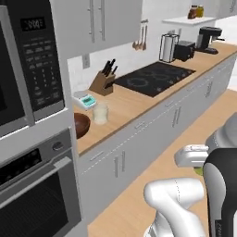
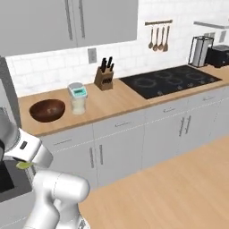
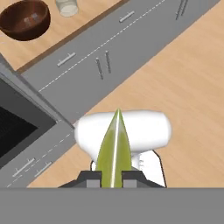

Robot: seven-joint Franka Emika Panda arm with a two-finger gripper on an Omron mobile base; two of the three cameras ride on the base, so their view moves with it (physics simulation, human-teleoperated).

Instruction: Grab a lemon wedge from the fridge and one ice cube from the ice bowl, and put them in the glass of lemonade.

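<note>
While the gripper (image 3: pixel 113 178) pinches the lemon wedge (image 3: pixel 113 146) thinly between its tips, high over the floor, a fast swing could shake it loose. Glass of lemonade (image 2: pixel 78 105) waits beside the ice bowl (image 2: pixel 47 110); overshoot, and the wedge lands there instead.

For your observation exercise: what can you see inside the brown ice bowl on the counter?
The ice bowl shows a dark wooden inside with faint pale glints near the bottom, which may be ice; they are too small to tell. In the left base view the oven column covers most of it.

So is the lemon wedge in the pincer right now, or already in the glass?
In the pincer. In the hand view the lemon wedge stands clamped between the fingertips, while the glass of lemonade sits on the counter beside the ice bowl.
</note>
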